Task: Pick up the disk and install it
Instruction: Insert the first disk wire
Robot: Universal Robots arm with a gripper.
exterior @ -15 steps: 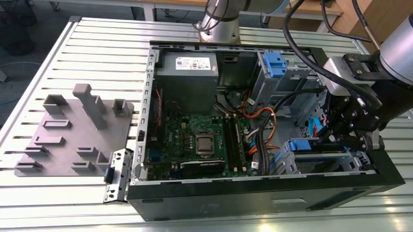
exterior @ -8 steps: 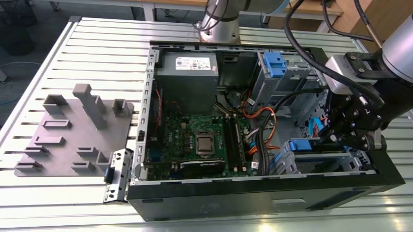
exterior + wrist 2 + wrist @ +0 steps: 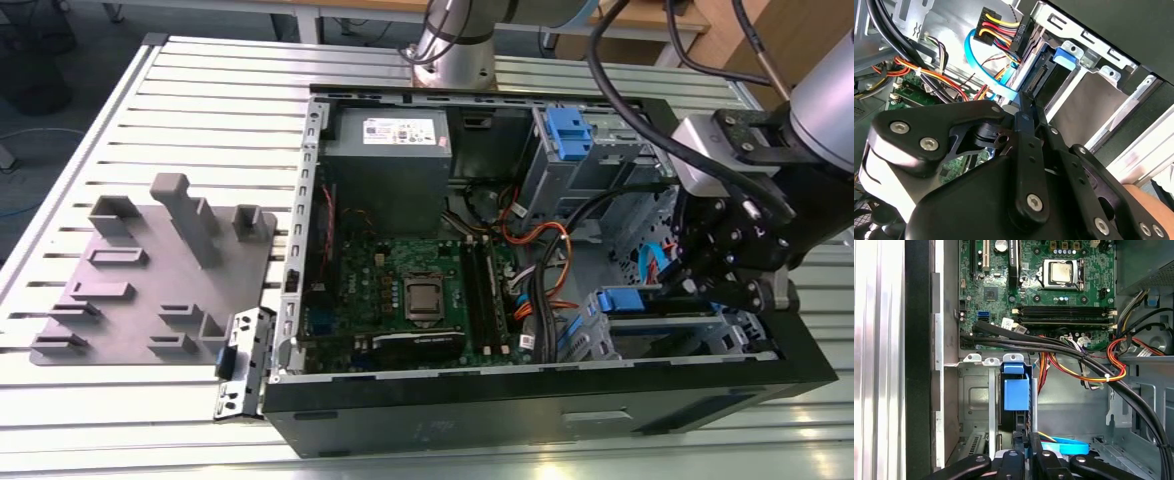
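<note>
My gripper (image 3: 727, 285) hangs right over the disk (image 3: 1016, 390) standing on edge in its bay (image 3: 974, 390); fingers (image 3: 1026, 112) pinched narrow.

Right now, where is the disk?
In the exterior view the disk stands on edge in the drive cage at the case's right front corner, under the gripper.

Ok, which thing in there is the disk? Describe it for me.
In the open computer case, find the near corner on the exterior view's right, beside the gripper. The disk sits in that drive cage, blue rail showing; the other blue bracket stands farther back.
</note>
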